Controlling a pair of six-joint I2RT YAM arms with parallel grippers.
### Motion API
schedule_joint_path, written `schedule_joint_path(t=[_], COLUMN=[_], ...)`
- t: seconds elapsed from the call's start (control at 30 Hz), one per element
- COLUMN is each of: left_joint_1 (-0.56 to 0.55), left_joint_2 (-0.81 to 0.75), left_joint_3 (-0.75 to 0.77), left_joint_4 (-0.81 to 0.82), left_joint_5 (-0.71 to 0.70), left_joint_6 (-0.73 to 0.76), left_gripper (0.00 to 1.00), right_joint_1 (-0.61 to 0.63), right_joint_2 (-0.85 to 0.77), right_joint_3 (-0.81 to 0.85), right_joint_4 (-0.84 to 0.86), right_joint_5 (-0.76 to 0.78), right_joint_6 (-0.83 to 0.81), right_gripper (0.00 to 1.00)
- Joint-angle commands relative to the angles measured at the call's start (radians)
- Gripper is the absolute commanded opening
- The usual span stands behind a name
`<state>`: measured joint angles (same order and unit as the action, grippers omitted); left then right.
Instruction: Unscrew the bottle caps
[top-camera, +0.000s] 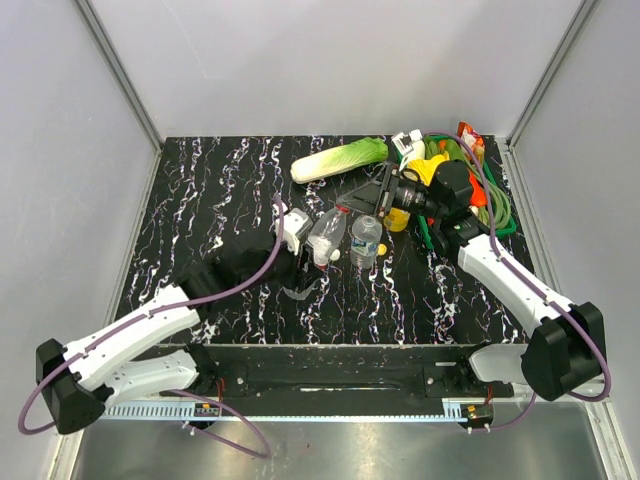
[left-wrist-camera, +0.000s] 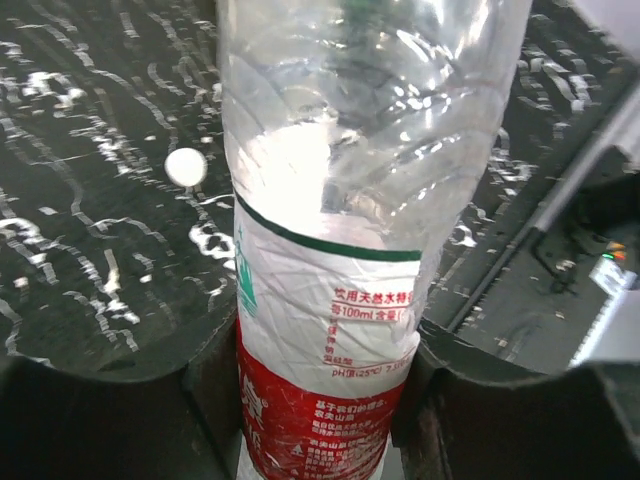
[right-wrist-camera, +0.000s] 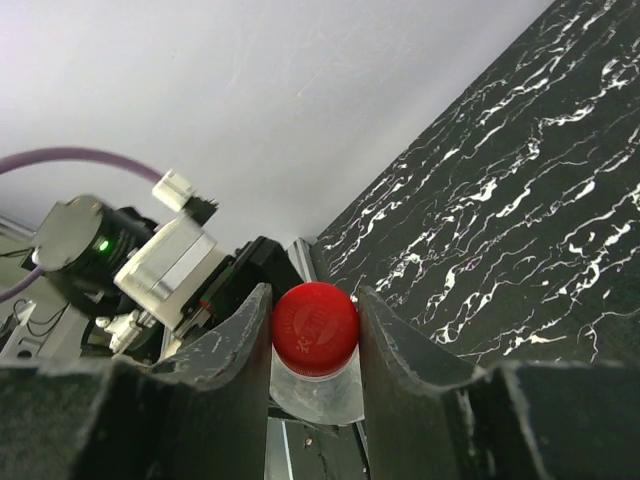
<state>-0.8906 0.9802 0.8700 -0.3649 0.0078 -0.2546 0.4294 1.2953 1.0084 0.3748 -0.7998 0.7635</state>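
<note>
The right gripper (right-wrist-camera: 315, 300) is clenched on the red cap (right-wrist-camera: 316, 330), one finger pressed to each side of its rim. The cap sits on the neck of the red-label bottle (left-wrist-camera: 340, 200). The left gripper (left-wrist-camera: 322, 360) grasps that same bottle lower down, across the labelled band of its body. The bottle is held off the table (left-wrist-camera: 80, 250) near the middle, tilted, with its neck pointing to the far right, toward the right arm. It looks empty, so it should be very light. Its clear wall is thin and already creased, and it would likely buckle or twist under a hard squeeze. The labelled band is probably the better place to hold, since it looks less crumpled than the bare shoulder above. The cap is small, stiff and smooth on top, so the grip belongs on its side wall. If the pads slide there, the twist may spin the whole bottle rather than loosen the thread. A loose white cap (left-wrist-camera: 185, 167) lies on the table beside the bottle. A bottle with a blue-white label (top-camera: 366, 240) stands just to its right.
</note>
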Motion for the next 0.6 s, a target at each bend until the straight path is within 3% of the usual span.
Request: schedule_joint_path(t=[0.0, 0.23, 0.57], left_joint_1=[0.111, 0.191, 0.219], left_joint_2=[-0.037, -0.012, -0.015], left_joint_3=[-0.045, -0.095, -0.173], left_joint_4=[0.165, 0.349, 0.78], left_joint_5=[0.321, 0.65, 1.017], left_joint_6=[-0.09, -0.176, -0.409], left_gripper=[0.51, 0.53, 0.54], right_joint_1=[0.003, 0.002, 0.002], right_joint_2=[-0.028, -0.037, -0.06], right_joint_3=[0.05, 0.036, 0.004], right_joint_4=[0.105, 0.231, 0.415], right_joint_5=[-0.114, -0.199, -0.275], right_joint_6=[0.003, 0.025, 0.078], right_gripper=[0.0, 0.0, 0.0])
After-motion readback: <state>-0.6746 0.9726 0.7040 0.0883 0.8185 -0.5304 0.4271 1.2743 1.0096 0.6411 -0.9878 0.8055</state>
